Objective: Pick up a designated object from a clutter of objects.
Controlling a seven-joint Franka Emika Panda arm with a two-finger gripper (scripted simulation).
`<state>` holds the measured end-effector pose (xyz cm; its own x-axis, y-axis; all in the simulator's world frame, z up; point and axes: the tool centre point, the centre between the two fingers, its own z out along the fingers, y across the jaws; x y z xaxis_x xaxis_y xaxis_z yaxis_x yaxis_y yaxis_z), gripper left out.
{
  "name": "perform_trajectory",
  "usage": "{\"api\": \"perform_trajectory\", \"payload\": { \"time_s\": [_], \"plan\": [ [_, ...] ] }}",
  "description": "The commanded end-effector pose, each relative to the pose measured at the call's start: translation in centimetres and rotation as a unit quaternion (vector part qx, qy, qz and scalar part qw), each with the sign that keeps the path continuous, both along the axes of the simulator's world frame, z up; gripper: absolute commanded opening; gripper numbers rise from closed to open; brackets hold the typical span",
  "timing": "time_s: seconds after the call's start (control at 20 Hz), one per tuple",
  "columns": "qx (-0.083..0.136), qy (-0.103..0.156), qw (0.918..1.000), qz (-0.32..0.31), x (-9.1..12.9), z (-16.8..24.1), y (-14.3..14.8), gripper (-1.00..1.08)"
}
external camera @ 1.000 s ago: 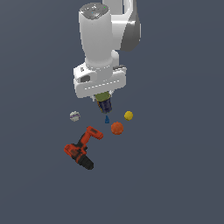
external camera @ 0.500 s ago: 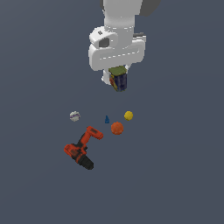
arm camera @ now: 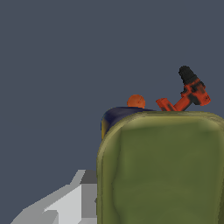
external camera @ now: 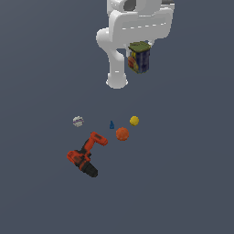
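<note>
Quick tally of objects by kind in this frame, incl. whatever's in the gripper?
Balls: 2, the orange ball and the yellow ball
Drills: 1, the drill
Cones: 1, the blue cone
Grey-white round pieces: 1, the round piece
Cans: 1, the can, held up in the gripper
Total: 6

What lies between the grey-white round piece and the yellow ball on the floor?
In the exterior view, the tiny blue cone stands between the grey-white round piece and the yellow ball.
</note>
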<state>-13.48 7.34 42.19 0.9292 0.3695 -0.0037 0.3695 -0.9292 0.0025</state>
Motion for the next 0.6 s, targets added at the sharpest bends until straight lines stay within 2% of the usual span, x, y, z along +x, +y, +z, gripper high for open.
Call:
{"api": "perform_trajectory", "payload": {
  "time_s": [0.0,0.55],
  "plan": [
    [0.001,-0.001,1.0000,0.000,-0.6,1.5,1.0,-1.00],
    [0.002,-0.001,1.0000,-0.001,-1.5,4.0,2.8,-1.00]
  ]
}}
